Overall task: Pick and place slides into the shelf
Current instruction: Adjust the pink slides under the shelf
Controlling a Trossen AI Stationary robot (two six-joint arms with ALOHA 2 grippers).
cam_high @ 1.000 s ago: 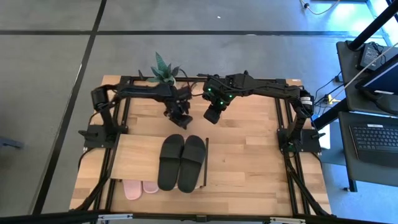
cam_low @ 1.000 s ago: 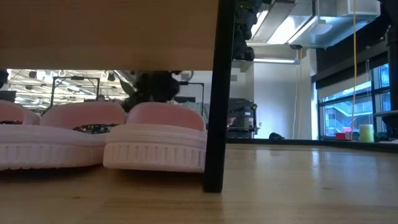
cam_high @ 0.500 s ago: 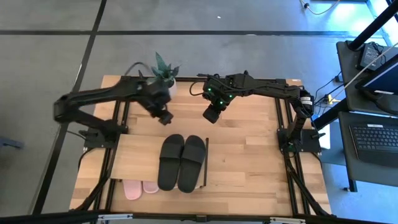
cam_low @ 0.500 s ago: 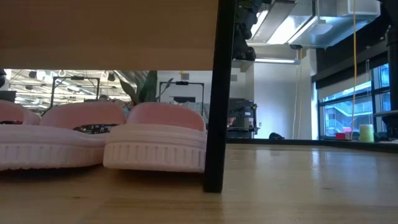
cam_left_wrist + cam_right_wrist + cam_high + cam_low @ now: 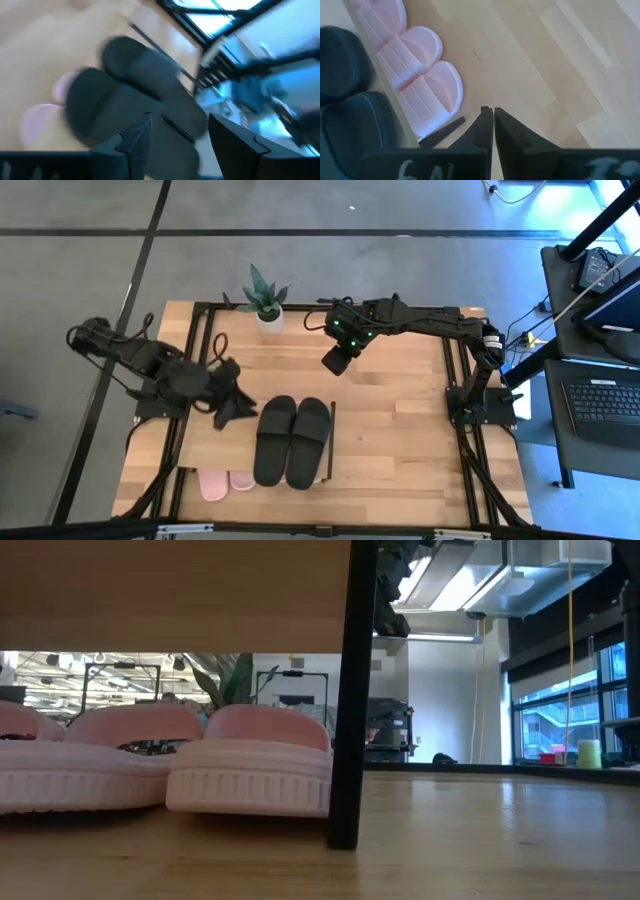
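Black slides (image 5: 292, 442) sit paired on the shelf (image 5: 215, 435); open, empty left gripper (image 5: 236, 406) beside them, right gripper (image 5: 336, 362) closed, waiting.

Two black slides (image 5: 292, 441), four pink slides (image 5: 415, 75)

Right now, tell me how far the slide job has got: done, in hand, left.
Done: the black pair lies on the shelf top, and pink slides sit under it.
In hand: nothing. The left gripper, fingers open and empty, hovers beside the black pair; the right gripper, shut and empty, hangs over the bare table.
Left: no loose slides show on the table, so it looks nearly finished.
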